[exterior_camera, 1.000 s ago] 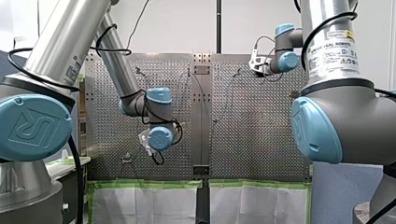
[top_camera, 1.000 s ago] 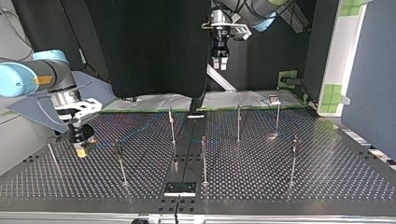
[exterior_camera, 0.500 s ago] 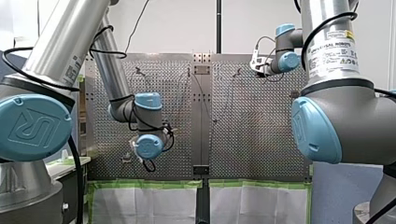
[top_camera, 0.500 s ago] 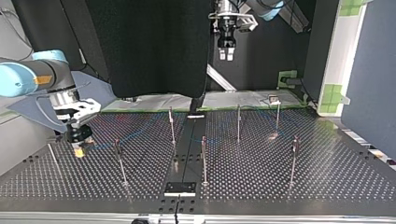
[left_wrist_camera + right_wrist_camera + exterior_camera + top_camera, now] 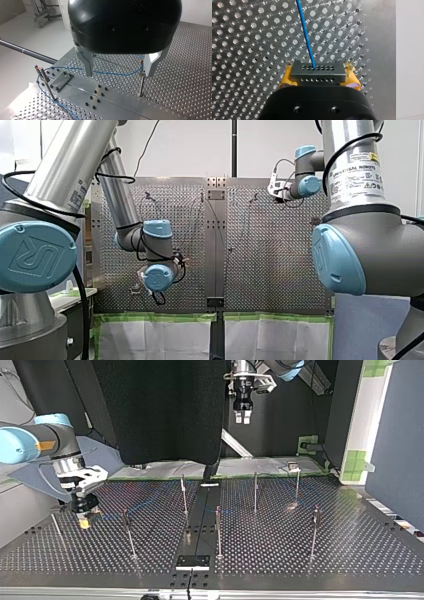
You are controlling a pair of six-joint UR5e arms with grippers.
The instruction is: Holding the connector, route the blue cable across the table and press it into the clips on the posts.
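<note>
We find our right gripper (image 5: pixel 318 73) pinching the connector (image 5: pixel 317 75) between its fingers (image 5: pixel 285 78), and the blue cable (image 5: pixel 305 32) leading ahead over the tabletop (image 5: pixel 249 37). Our left gripper (image 5: pixel 119 73) hangs high above, fingers (image 5: pixel 88 62) spread.

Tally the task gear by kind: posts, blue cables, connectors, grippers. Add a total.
posts: 7
blue cable: 1
connector: 1
grippers: 2, my left gripper and my right gripper
Total: 11
</note>
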